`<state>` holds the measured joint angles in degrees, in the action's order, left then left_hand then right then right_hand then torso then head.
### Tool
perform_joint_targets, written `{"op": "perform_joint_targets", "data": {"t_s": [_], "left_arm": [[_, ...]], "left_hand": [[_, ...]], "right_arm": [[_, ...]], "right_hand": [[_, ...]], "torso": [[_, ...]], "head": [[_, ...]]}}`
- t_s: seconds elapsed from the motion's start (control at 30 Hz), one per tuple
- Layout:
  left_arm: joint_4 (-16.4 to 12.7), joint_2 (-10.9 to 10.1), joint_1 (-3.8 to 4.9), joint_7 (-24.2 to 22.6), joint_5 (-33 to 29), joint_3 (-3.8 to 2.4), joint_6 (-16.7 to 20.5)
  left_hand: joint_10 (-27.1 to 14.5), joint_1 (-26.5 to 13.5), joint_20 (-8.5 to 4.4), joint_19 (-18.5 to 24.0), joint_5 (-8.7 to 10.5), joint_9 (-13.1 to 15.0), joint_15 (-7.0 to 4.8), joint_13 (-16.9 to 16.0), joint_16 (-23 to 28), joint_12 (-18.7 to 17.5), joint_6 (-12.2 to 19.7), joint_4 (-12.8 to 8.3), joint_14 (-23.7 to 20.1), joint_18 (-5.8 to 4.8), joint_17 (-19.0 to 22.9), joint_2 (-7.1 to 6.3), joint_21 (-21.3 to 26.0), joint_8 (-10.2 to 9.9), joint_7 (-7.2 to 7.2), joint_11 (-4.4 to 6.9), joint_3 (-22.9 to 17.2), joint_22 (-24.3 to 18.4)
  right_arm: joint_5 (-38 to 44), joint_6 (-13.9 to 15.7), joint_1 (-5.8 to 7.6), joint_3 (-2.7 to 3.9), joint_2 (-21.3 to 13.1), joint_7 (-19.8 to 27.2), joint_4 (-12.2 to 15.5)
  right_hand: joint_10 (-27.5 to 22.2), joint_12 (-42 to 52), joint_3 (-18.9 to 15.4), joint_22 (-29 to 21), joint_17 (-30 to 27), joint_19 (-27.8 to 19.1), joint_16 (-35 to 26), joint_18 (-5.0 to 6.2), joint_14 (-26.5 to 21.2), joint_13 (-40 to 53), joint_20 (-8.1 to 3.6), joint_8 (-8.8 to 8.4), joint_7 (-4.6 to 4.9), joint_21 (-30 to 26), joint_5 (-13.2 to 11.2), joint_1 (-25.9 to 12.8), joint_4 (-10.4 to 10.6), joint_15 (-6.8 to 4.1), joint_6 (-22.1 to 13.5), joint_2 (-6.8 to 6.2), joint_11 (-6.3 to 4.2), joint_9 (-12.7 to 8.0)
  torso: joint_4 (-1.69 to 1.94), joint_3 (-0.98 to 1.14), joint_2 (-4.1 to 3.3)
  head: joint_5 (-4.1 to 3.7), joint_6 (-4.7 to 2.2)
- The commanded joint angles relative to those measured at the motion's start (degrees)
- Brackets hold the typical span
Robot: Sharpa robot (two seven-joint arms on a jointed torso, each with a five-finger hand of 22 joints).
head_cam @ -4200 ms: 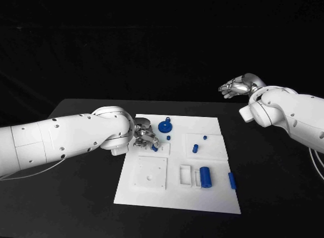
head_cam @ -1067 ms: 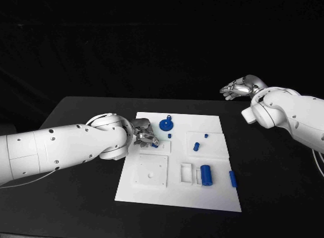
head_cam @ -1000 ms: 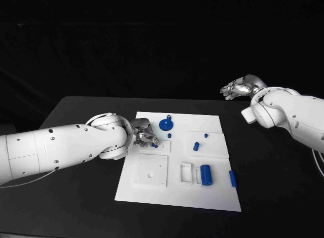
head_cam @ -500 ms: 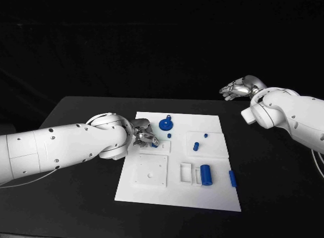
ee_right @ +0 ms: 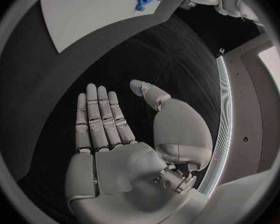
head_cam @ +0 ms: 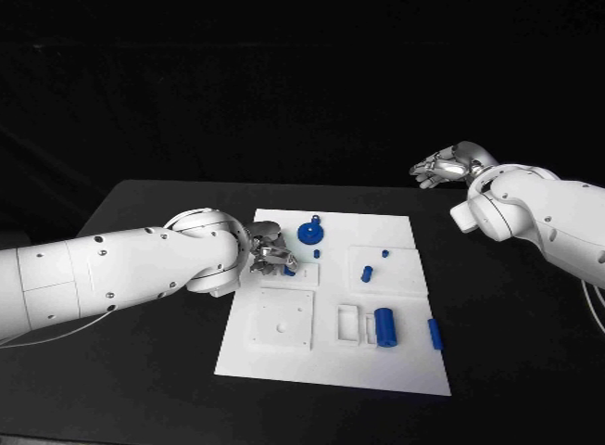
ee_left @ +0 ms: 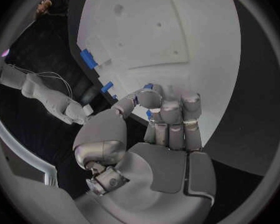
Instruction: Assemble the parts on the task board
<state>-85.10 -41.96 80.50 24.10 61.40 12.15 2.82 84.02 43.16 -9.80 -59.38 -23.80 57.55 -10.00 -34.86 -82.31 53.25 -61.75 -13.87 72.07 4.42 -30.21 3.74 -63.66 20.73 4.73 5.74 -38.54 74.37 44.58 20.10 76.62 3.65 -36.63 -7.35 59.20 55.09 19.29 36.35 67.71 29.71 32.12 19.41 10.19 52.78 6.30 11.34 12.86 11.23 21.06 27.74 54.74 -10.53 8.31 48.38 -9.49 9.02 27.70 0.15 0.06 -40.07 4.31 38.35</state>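
The white task board (head_cam: 402, 366) lies in the middle of the black table. My left hand (head_cam: 268, 255) is at the board's left edge, fingers curled in. It pinches a small blue part (head_cam: 289, 272), whose blue shows between the fingertips (ee_left: 149, 87) in the left wrist view. My right hand (head_cam: 443, 165) hangs above the table's back right, away from the board. Its fingers (ee_right: 99, 114) are straight and close together with nothing in them. On the board are a round blue part (head_cam: 310, 234), a short blue piece (head_cam: 366, 273) and a large blue cylinder (head_cam: 384, 327).
A blue bar (head_cam: 434, 335) lies at the board's right edge. Two tiny blue pegs (head_cam: 316, 253) (head_cam: 384, 253) stand on the board's far half. A white square block (head_cam: 283, 320) and a white frame (head_cam: 345, 323) sit on its near half. Bare black table surrounds the board.
My left arm has shifted slightly, while its hand stays at the board's left edge with the small blue part. The right hand has not moved.
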Motion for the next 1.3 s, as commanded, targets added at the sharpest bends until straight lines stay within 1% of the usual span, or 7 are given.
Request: {"op": "perform_joint_targets", "data": {"t_s": [0.03,0.27,0.43,0.53,0.97,1.13,1.3], "left_arm": [[-0.06,0.55,-0.55,0.51,-1.0,0.42,-3.22],[0.39,0.88,-0.54,0.47,-1.0,0.4,-2.64],[0.7,1.21,-0.53,0.66,-0.7,0.37,-2.53],[1.1,1.49,-0.52,0.71,-0.69,0.34,-2.83],[2.56,2.92,-0.23,1.58,-0.69,0.17,-7.03],[2.78,3.12,-0.13,2.05,-0.69,0.12,-9.66],[2.83,3.12,-0.1,2.31,-0.68,0.12,-10.52]], "left_hand": [[-3.0,-0.65,-5.77,-0.22,0.55,-0.1,-3.38,0.06,-0.41,0.46,-13.14,0.49,0.66,0.8,0.11,0.06,-0.4,0.39,-7.12,2.68,-0.13,0.06],[-3.02,-1.05,-5.78,-0.27,1.17,-0.14,-3.42,0.07,-0.64,0.69,-13.23,0.94,0.66,0.82,0.24,0.15,-0.43,0.48,-7.16,2.72,-0.19,0.08],[-3.14,-0.85,-5.87,-0.33,2.45,-0.18,-3.52,0.17,-0.81,0.87,-13.17,1.09,0.59,0.96,0.5,-0.11,-0.5,0.55,-7.21,2.78,-0.58,0.13],[-3.2,-0.49,-5.9,-0.35,2.9,-0.2,-3.56,0.25,-0.87,0.92,-13.11,1.01,0.55,1.01,0.64,-0.33,-0.53,0.56,-7.21,2.79,-0.8,0.15],[-3.3,0.63,-5.89,-0.31,3.64,-0.25,-3.61,0.48,-0.96,0.98,-12.91,0.55,0.42,1.06,1.0,-0.93,-0.57,0.55,-7.16,2.75,-1.15,0.2],[-3.31,0.94,-5.87,-0.26,3.67,-0.26,-3.6,0.54,-1.0,1.0,-12.88,0.38,0.38,1.06,1.08,-0.99,-0.56,0.56,-7.15,2.74,-1.21,0.21],[-3.3,1.45,-5.81,-0.17,3.47,-0.27,-3.56,0.63,-1.1,1.05,-12.85,0.04,0.32,1.02,1.19,-1.16,-0.56,0.57,-7.13,2.7,-1.26,0.24]], "right_arm": [[0.21,-0.74,-0.06,0.03,0.1,0.62,-0.08],[0.21,-0.86,-0.18,0.03,0.23,0.6,-0.18],[0.21,-0.82,-0.29,0.03,0.25,0.58,-0.24],[0.21,-0.82,-0.31,0.03,0.3,0.58,-0.28],[0.21,-1.02,-0.38,0.03,0.6,0.55,-0.47],[0.21,-1.26,-0.45,0.03,0.71,0.48,-0.54],[0.21,-1.33,-0.56,0.03,0.77,0.47,-0.67]], "right_hand": [[0.01,0.05,-0.29,0.1,-0.08,-0.17,-0.38,-0.23,-0.32,-0.08,0.04,0.3,0.1,-0.24,0.27,-0.24,-0.03,0.11,-0.36,0.13,0.11,-0.09],[0.01,0.06,-0.31,0.11,-0.09,-0.17,-0.38,-0.21,-0.31,-0.11,0.05,0.32,0.1,-0.25,0.3,-0.24,-0.04,0.11,-0.37,0.14,0.1,-0.11],[0.01,0.06,-0.32,0.12,-0.1,-0.18,-0.39,-0.21,-0.32,-0.13,0.05,0.32,0.1,-0.26,0.33,-0.24,-0.05,0.11,-0.38,0.15,0.11,-0.12],[0.0,0.06,-0.33,0.13,-0.1,-0.19,-0.4,-0.2,-0.33,-0.15,0.06,0.33,0.1,-0.27,0.35,-0.25,-0.07,0.11,-0.39,0.14,0.11,-0.14],[-0.02,0.07,-0.38,0.16,-0.13,-0.21,-0.42,-0.19,-0.35,-0.23,0.07,0.34,0.11,-0.31,0.43,-0.27,-0.09,0.12,-0.42,0.14,0.12,-0.18],[-0.02,0.07,-0.39,0.17,-0.14,-0.22,-0.42,-0.18,-0.36,-0.25,0.08,0.35,0.12,-0.32,0.46,-0.28,-0.09,0.12,-0.43,0.15,0.12,-0.19],[-0.03,0.07,-0.41,0.19,-0.15,-0.24,-0.43,-0.18,-0.37,-0.28,0.09,0.35,0.12,-0.33,0.48,-0.28,-0.11,0.12,-0.45,0.15,0.13,-0.21]], "torso": [[0.04,0.03,-0.01],[0.04,0.03,-0.01],[0.02,-0.02,-0.02],[0.02,0.02,-0.05],[-0.06,0.02,-0.03],[0.03,0.06,-0.02],[0.07,0.07,-0.01]], "head": [[-0.04,0.0],[-0.04,-0.02],[-0.03,-0.03],[-0.02,-0.08],[-0.18,0.06],[-0.3,0.12],[-0.29,0.15]]}}
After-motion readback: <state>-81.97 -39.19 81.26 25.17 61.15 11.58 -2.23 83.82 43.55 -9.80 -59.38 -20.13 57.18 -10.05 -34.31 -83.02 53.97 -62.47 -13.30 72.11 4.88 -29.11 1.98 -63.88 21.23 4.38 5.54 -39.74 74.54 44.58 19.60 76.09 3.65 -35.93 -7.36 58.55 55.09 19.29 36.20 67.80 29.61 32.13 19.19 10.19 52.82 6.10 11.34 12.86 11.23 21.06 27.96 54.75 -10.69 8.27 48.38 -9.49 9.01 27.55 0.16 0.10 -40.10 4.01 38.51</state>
